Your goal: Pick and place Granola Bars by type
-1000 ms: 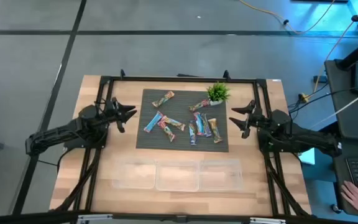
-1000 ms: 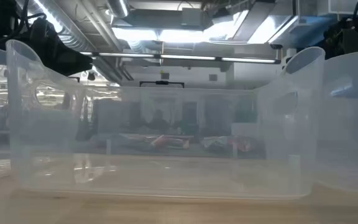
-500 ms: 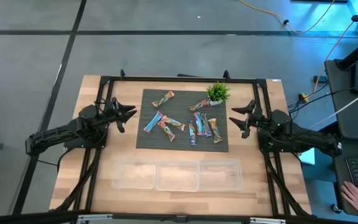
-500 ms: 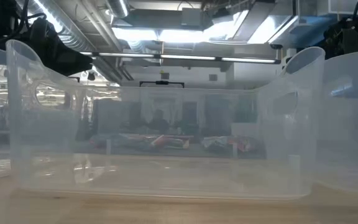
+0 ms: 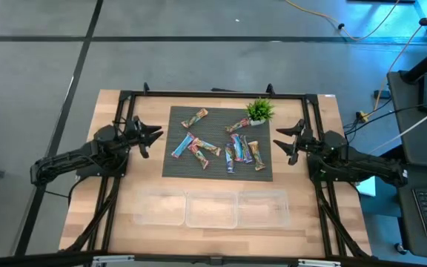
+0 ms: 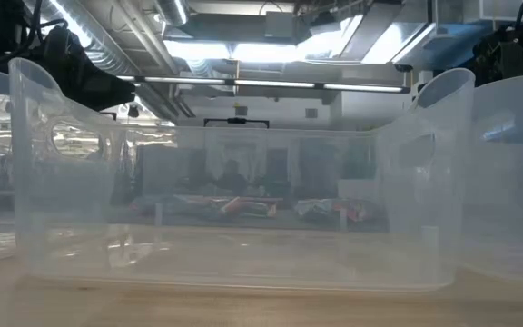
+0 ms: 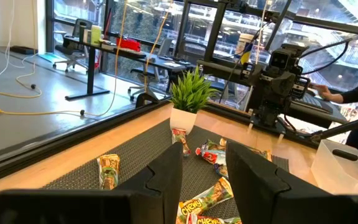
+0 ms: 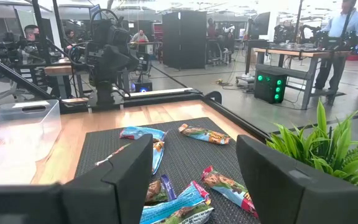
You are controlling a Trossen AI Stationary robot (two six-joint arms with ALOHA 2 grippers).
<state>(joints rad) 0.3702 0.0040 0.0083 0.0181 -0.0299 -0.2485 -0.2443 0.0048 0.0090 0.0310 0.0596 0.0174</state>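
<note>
Several granola bars (image 5: 215, 145) in blue, multicolour and tan wrappers lie flat and scattered on a dark mat (image 5: 218, 169) at the table's middle; one tan bar (image 5: 195, 117) lies at the mat's far left. They also show in the left wrist view (image 7: 209, 200) and the right wrist view (image 8: 160, 199). My left gripper (image 5: 154, 135) hovers open and empty just left of the mat. My right gripper (image 5: 282, 144) hovers open and empty just right of the mat.
A small green potted plant (image 5: 259, 111) stands on the mat's far right corner. Three clear plastic bins (image 5: 211, 208) stand in a row along the table's near side; the low view looks through one bin (image 6: 243, 209). People show in the room beyond.
</note>
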